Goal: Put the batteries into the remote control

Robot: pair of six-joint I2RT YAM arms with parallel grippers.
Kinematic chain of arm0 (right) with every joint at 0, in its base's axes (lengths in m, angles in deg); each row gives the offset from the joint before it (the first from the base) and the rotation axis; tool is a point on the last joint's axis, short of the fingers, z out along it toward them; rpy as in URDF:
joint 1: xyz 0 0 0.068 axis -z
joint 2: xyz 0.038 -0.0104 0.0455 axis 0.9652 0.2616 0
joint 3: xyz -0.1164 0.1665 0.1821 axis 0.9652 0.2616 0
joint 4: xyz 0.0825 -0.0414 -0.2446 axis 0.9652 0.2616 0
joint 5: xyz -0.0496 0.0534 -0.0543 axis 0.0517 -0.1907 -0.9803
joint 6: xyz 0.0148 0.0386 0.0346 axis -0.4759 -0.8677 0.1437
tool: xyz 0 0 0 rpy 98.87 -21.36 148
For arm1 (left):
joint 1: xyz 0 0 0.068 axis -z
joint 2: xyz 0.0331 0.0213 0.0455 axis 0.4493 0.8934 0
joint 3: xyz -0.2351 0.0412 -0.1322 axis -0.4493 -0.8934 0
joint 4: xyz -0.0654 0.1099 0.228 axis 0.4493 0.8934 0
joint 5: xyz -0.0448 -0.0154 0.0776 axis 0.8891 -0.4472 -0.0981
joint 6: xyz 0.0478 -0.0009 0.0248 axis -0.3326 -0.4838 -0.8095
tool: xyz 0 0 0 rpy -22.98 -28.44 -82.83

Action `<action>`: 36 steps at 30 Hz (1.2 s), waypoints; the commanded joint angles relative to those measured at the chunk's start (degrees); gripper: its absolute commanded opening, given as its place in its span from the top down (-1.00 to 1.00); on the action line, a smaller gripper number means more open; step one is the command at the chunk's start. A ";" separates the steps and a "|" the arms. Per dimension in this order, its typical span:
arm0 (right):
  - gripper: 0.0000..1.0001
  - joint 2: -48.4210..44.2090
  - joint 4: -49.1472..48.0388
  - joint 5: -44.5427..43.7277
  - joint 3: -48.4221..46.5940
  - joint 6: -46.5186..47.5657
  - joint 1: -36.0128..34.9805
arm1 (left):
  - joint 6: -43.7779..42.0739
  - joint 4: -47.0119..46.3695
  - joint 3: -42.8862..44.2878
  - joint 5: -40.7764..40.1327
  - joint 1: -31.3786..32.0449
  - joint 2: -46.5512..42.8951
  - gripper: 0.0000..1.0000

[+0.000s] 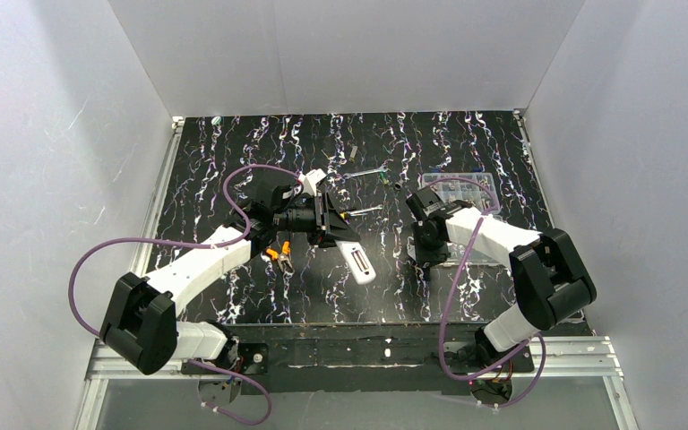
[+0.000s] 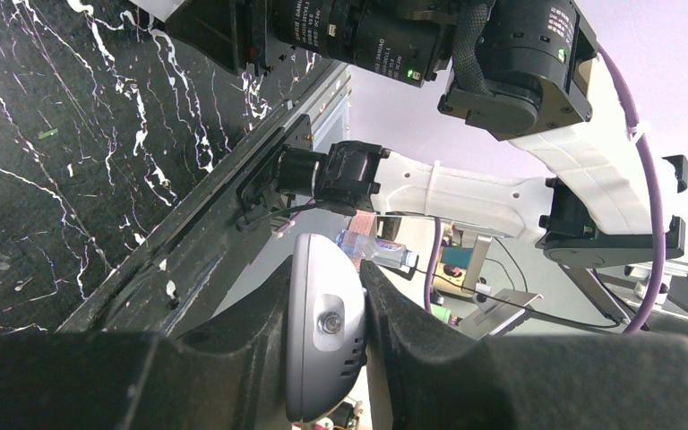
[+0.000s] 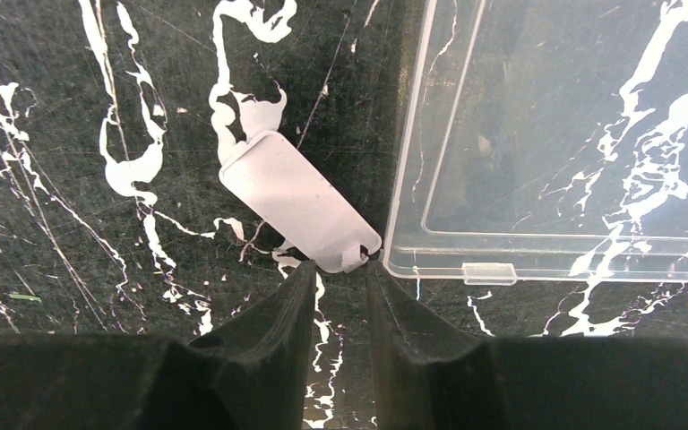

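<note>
We see left gripper [image 2: 326, 269] clamped tight on remote control [image 2: 322, 349], held over table [image 1: 233, 179] middle, toward near edge. Right gripper [image 3: 339, 273] narrowly parted, gripping nothing, tips at small white cover [image 3: 291, 197] just beside clear box [image 3: 546, 134], right of table middle, slightly toward near edge.

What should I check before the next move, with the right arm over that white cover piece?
1. Left gripper shut on the remote control: ok.
2. Right gripper open, nothing between its jaws, just short of the cover piece: ok.
3. Cover piece lying flat: ok.
4. Cover piece free of the clear box: cannot tell, they look nearly touching.
5. Where the batteries are: cannot tell, none plainly visible.
6. Remote control's compartment facing up: ok.
</note>
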 commanded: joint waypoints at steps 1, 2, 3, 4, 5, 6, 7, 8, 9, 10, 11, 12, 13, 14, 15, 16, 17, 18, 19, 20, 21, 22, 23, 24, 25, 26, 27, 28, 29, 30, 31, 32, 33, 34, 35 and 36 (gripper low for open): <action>0.39 0.61 -0.34 -0.03 -1.68 1.08 0.24 | -0.32 -0.68 1.72 2.96 0.31 -0.35 1.00; 0.41 0.67 -0.51 0.50 -1.78 1.38 0.22 | -0.30 -0.68 1.59 2.84 0.31 -0.41 1.00; 0.44 0.58 -0.77 1.08 -1.82 1.78 0.22 | -0.28 -0.68 1.43 2.81 0.29 -0.46 1.00; 0.47 0.51 -1.01 1.62 -1.87 2.08 0.22 | -0.28 -0.69 1.35 2.85 0.31 -0.63 1.00; 0.49 0.40 -1.25 2.20 -1.93 2.40 0.22 | -0.28 -0.68 1.31 2.89 0.31 -0.71 1.00; 0.53 0.23 -1.54 2.96 -1.84 2.93 0.22 | -0.32 -0.56 1.30 2.92 0.31 -0.75 1.00; 0.57 0.06 -1.74 3.69 -1.86 3.50 0.22 | -0.44 -0.49 1.31 2.92 0.31 -0.76 1.00; 0.62 -0.01 -1.91 4.49 -1.82 3.91 0.20 | -0.52 -0.36 1.33 2.88 0.33 -0.78 1.00; 0.65 -0.19 -2.13 5.17 -1.81 4.35 0.22 | -0.50 -0.38 1.41 2.90 0.32 -0.80 1.00; 0.69 -0.30 -2.39 6.12 -1.73 4.83 0.22 | -0.52 -0.44 1.41 2.94 0.31 -0.74 1.00; 0.73 -0.47 -2.66 7.04 -1.72 5.16 0.18 | -0.46 -0.42 1.51 2.98 0.31 -0.64 1.00; 0.75 -0.62 -2.97 8.24 -1.65 5.60 0.14 | -0.45 -0.46 1.53 3.00 0.31 -0.54 1.00; 0.76 -0.79 -3.34 9.24 -1.56 5.80 0.11 | -0.41 -0.51 1.60 2.99 0.31 -0.44 1.00; 0.76 -1.06 -3.75 9.81 -1.47 5.88 0.08 | -0.37 -0.65 1.60 3.00 0.31 -0.42 1.00; 0.76 -1.20 -4.06 11.53 -1.40 5.94 -0.07 | -0.24 -0.77 1.56 2.99 0.31 -0.27 1.00; 0.76 -1.35 -4.34 12.77 -1.42 5.91 -0.19 | -0.09 -0.88 1.59 3.01 0.32 -0.23 1.00; 0.76 -1.40 -4.67 13.85 -1.56 5.81 -0.36 | 0.19 -1.17 1.67 3.18 0.31 -0.05 1.00; 0.76 -1.49 -4.82 14.89 -1.64 5.59 -0.66 | 0.31 -1.31 1.68 3.23 0.34 0.05 1.00; 0.76 -1.62 -5.32 16.02 -1.72 5.40 -0.88 | 0.29 -1.34 1.65 3.25 0.32 0.05 1.00; 0.74 -1.79 -5.90 17.59 -1.69 5.28 -1.10 | 0.26 -1.30 1.62 3.18 0.31 0.10 1.00; 0.72 -2.07 -6.43 18.90 -1.59 5.15 -1.32 | 0.25 -1.30 1.54 3.16 0.31 0.07 1.00; 0.67 -2.53 -7.05 20.46 -1.48 5.12 -1.48 | 0.25 -1.36 1.59 3.14 0.31 0.06 1.00; 0.63 -3.02 -7.65 21.84 -1.32 5.17 -1.59 | 0.34 -1.38 1.60 3.08 0.31 -0.02 1.00; 0.58 -3.45 -8.06 22.62 -1.20 5.25 -1.62 | 0.33 -1.31 1.56 3.12 0.31 0.03 1.00; 0.54 -3.89 -8.09 22.63 -1.35 5.26 -1.63 | 0.26 -1.30 1.55 3.01 0.31 -0.05 1.00; 0.50 -4.28 -7.77 21.98 -1.53 5.32 -1.63 | 0.25 -1.20 1.60 2.99 0.31 -0.09 1.00; 0.46 -4.61 -7.33 21.12 -1.85 5.46 -1.62 | 0.26 -1.14 1.61 3.00 0.31 -0.07 1.00; 0.42 -5.04 -6.69 19.73 -2.27 5.52 -1.62 | 0.27 -1.10 1.61 2.99 0.31 -0.11 1.00; 0.38 -5.40 -5.99 18.07 -2.57 5.76 -1.57 | 0.23 -0.98 1.65 3.07 0.31 -0.12 1.00; 0.33 -5.64 -5.41 16.32 -2.95 5.95 -1.54 | 0.14 -0.88 1.66 3.08 0.31 -0.07 1.00; 0.27 -5.66 -4.79 14.54 -3.28 6.23 -1.54 | 0.08 -0.86 1.77 3.12 0.31 -0.04 1.00; 0.22 -5.40 -4.07 12.81 -3.80 6.67 -1.46 | 0.13 -0.83 1.83 3.16 0.31 0.02 1.00; 0.16 -4.80 -3.34 11.12 -4.30 7.15 -1.33 | 0.09 -0.81 1.88 3.24 0.31 0.17 1.00; 0.10 -4.07 -2.72 9.80 -4.73 7.56 -1.16 | 0.09 -0.78 2.00 3.37 0.31 0.21 1.00; 0.07 -3.31 -2.40 8.21 -5.09 7.99 -0.92 | 0.08 -0.71 2.15 3.42 0.36 0.27 1.00; 0.03 -2.65 -2.27 7.37 -5.30 8.28 -0.66 | 0.01 -0.69 2.30 3.50 0.32 0.26 1.00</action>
